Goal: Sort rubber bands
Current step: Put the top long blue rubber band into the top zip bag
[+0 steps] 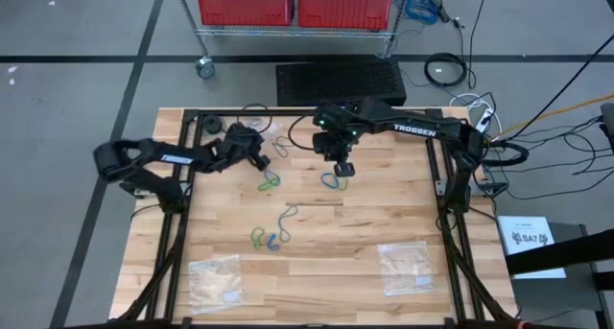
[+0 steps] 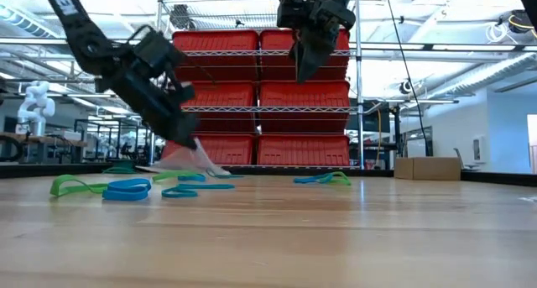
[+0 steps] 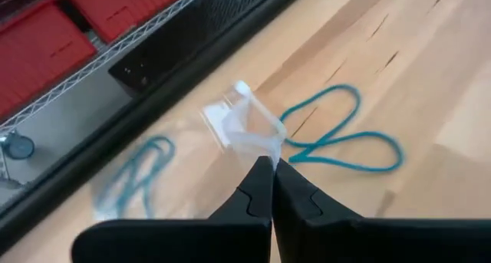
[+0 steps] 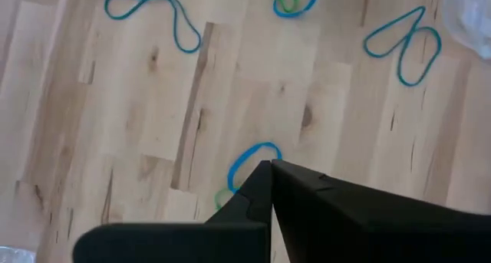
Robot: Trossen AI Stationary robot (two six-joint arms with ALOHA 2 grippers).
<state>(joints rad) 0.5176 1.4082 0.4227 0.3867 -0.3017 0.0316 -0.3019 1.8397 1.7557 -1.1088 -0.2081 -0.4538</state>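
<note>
Two dark robot arms work above a pale wooden desk (image 1: 317, 271) scattered with small thin rubber bands in blue and green.

On the left, the left claw (image 1: 257, 159) is low at the back of the desk, its fingers clenched on a corner of a small clear crinkly plastic bag (image 3: 244, 123), with a blue band lying just beside it. Near the middle, loose rubber bands (image 1: 271, 238) lie flat in small tangles, some looped through each other. These bands look very light, soft and floppy; they will likely sag and stretch, so pinching a single strand where it arches off the wood seems best. On the right, the right claw (image 1: 344, 169) hangs raised above a blue and green pair (image 1: 332, 181), fingers clenched together; nothing can be seen between them.
</note>
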